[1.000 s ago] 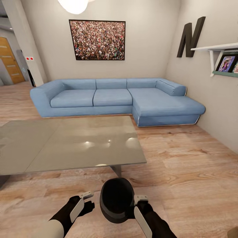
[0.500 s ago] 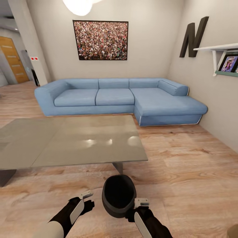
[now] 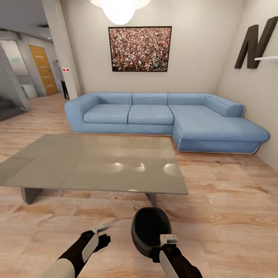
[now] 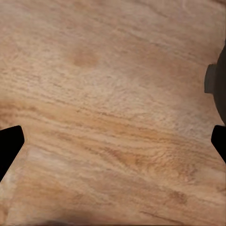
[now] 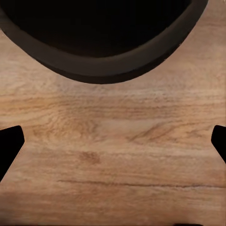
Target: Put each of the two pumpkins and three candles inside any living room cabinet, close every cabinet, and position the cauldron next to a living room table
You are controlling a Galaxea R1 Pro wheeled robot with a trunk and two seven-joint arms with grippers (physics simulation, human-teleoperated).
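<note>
The black cauldron [image 3: 150, 231] stands on the plank floor just in front of the grey coffee table [image 3: 96, 164], near its right front leg. Its dark mouth faces up. My right gripper [image 3: 166, 242] is at the cauldron's near right rim, fingers spread wide and open. The right wrist view has the cauldron's rim [image 5: 101, 68] beyond the right gripper [image 5: 113, 141], with bare floor between the tips. My left gripper [image 3: 102, 233] hangs open over the floor to the cauldron's left. The left wrist view puts the left gripper [image 4: 113, 141] over planks, with the cauldron's side [image 4: 217, 82] at the frame's edge.
A blue corner sofa [image 3: 166, 117] lines the far wall behind the table, under a framed picture [image 3: 139, 48]. A large dark letter N [image 3: 255, 41] hangs on the right wall. A corridor with an orange door [image 3: 42, 69] opens at the far left. Open floor lies to the right.
The whole view has swung left, so sofa, table and cauldron sit further right in the picture. My right gripper sits a little lower against the cauldron's rim. The left gripper holds its place.
</note>
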